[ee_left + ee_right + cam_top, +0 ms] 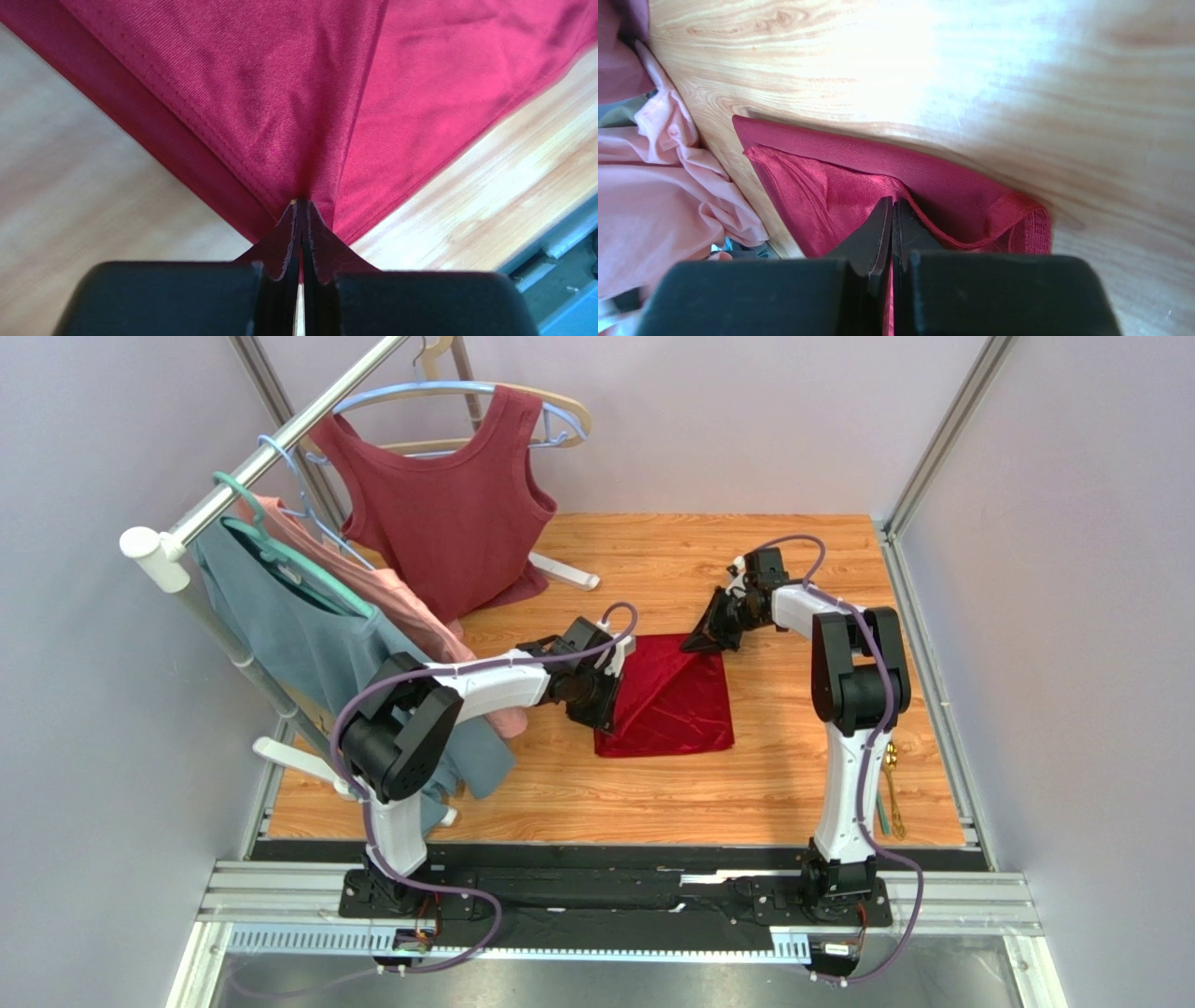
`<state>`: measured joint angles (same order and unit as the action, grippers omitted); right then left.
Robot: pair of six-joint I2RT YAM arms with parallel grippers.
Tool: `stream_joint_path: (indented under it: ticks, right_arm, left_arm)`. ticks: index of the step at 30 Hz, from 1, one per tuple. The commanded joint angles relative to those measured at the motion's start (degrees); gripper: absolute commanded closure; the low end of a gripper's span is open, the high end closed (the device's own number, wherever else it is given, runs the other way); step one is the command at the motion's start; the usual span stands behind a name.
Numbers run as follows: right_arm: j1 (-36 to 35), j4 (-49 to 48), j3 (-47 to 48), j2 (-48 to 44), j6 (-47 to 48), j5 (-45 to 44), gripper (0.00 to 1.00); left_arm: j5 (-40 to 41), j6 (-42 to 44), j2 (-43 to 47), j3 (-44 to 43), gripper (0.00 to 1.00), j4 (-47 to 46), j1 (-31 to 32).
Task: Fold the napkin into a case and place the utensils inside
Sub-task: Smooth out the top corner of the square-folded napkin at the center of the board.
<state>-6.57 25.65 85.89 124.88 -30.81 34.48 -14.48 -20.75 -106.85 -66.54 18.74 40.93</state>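
- The tabletop (786, 784) carries everything. Nothing on it looks like a finished case, so I judge the task to be at its early folding stage.
- The maroon sleeveless top (449, 504) hangs on the rack at the far left and plays no part. Only the overhead view shows it whole.
- The napkin (673, 703) lies mid-tabletop between the two arms. It is mostly flat and creased, with its far corner raised. No pouch has been formed, but the cloth is already folded in layers.
- The left tool (302, 206) has its jaws pressed together on the napkin's near-left corner. Its wrist view shows the cloth fanning out tight from the pinch, which the overhead view hides beneath the arm.
- The right tool (892, 206) is likewise clamped on the cloth at the far corner. Its wrist view shows a shiny layer lying over a duller band of the same cloth, with the edge curled beside the jaws. From above this is only a dark peak.
- The utensils (889, 791) lie at the tabletop's right edge beside the right arm, well apart from the napkin and not yet picked up. Neither wrist view shows them, and placing them inside comes last.
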Motion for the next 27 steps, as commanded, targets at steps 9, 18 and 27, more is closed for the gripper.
stream_joint_path:
  ticks: [9, 18, 27]
  right_arm:
    - [1.6, 2.1, 5.8, 4.2, 1.4, -2.3, 1.00]
    - [1.3, 5.1, 7.6, 2.0, 2.2, -2.8, 1.00]
    - [1.8, 7.1, 9.4, 1.0, 2.9, -3.7, 1.00]
  left_arm:
    - [3.8, -0.3, 6.3, 6.8, 0.98, -0.7, 3.2]
    - [-1.2, -2.0, 10.7, 3.9, 0.89, -0.7, 3.5]
    - [-1.7, -3.4, 4.1, 3.6, 0.92, -1.3, 3.4]
